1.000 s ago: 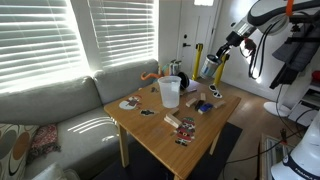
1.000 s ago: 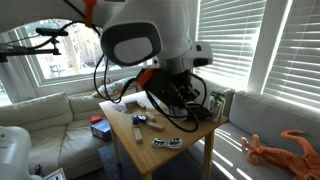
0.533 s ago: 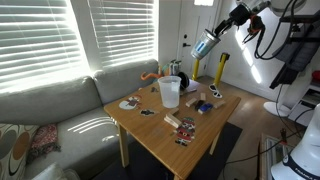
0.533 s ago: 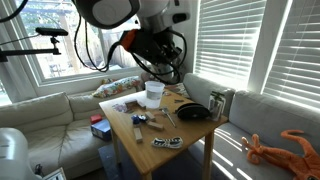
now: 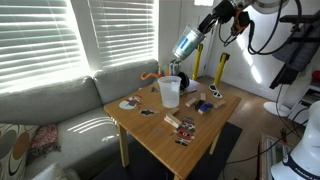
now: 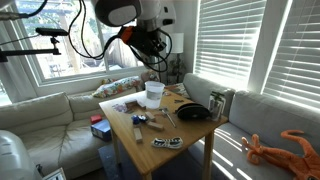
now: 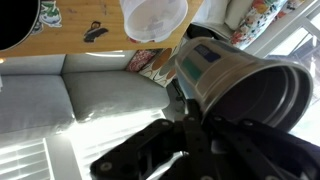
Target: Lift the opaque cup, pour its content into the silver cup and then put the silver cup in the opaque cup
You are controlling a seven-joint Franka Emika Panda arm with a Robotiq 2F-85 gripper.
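Fingers (image 7: 188, 125) gripping silver cup (image 7: 240, 85), shiny, cylindrical

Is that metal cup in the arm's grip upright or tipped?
Tipped. In an exterior view the small grey shiny metal cup slants in the gripper; the wrist view shows its mouth facing sideways.

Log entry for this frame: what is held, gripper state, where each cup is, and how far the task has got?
held: silver cup, tilted, high in the air
gripper: gripper shut on the silver cup
opaque cup: opaque cup upright on the wooden table, not gripped
relation: the two cups are apart; the wrist view looks past the silver cup to the opaque cup's open mouth
surroundings: small items scattered on the table; sofa beside it
task status: the silver cup is lifted, not the opaque one; it is not yet in the opaque cup
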